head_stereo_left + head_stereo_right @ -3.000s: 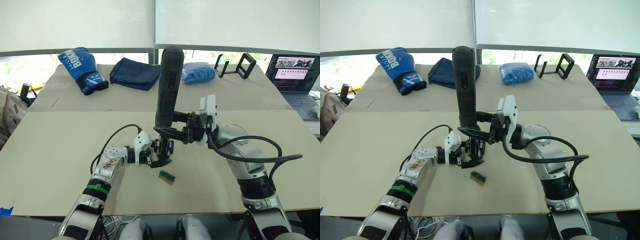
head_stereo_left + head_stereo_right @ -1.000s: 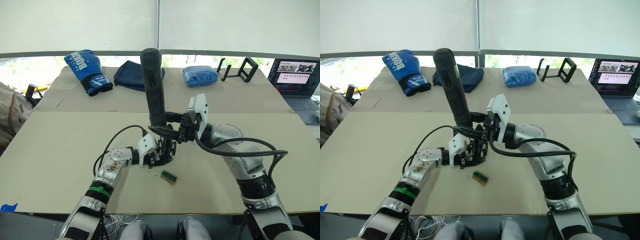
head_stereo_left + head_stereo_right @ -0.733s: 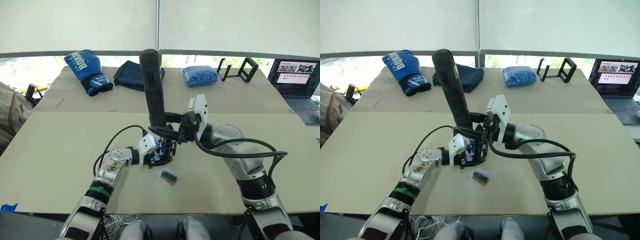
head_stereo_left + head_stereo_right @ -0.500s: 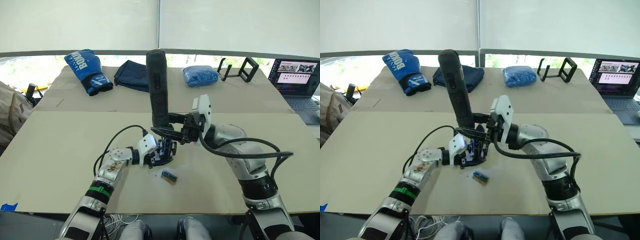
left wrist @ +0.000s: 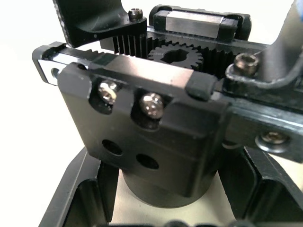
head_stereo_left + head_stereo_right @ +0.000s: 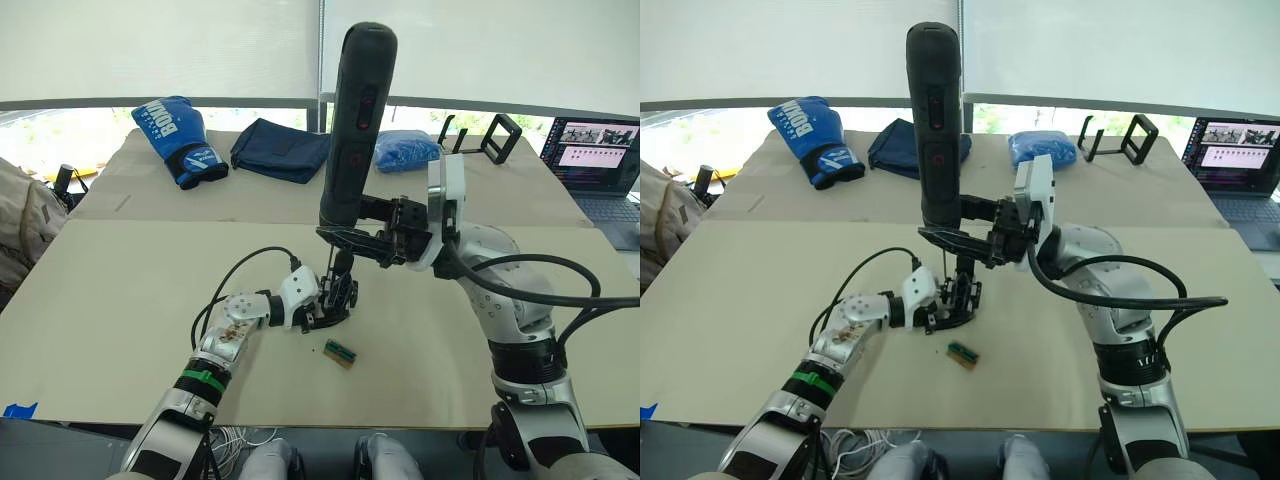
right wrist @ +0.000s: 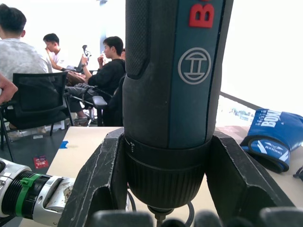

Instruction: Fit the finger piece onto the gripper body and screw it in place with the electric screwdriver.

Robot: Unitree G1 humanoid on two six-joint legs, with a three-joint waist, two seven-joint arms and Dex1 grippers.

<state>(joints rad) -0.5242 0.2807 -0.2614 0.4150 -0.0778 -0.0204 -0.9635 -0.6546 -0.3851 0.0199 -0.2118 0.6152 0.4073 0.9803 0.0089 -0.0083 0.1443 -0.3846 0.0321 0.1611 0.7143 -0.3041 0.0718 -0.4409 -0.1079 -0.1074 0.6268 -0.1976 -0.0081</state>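
The electric screwdriver point(image 6: 355, 120), a thick black cylinder with red markings, stands nearly upright over mid-table, its top leaning slightly right. My right gripper point(image 6: 352, 240) is shut on its lower end, one finger point(image 7: 102, 184) on each side of the collar. Its thin bit points down at the gripper body point(image 6: 335, 298), a small black mechanism on the table. I cannot tell whether the bit touches it. My left gripper point(image 6: 315, 312) is shut on that body from the left. The left wrist view shows its toothed racks, gear and screws point(image 5: 151, 132). The finger piece is hidden among the black parts.
A tiny green-brown block point(image 6: 339, 353) lies just in front of the body. At the back lie a blue boxing glove point(image 6: 178, 140), a dark blue cloth point(image 6: 280, 150), a blue bag point(image 6: 405, 152) and a black stand point(image 6: 480, 135). A laptop point(image 6: 595, 160) sits far right.
The right arm has lifted the screwdriver. The left gripper has closed on the body in the same spot.
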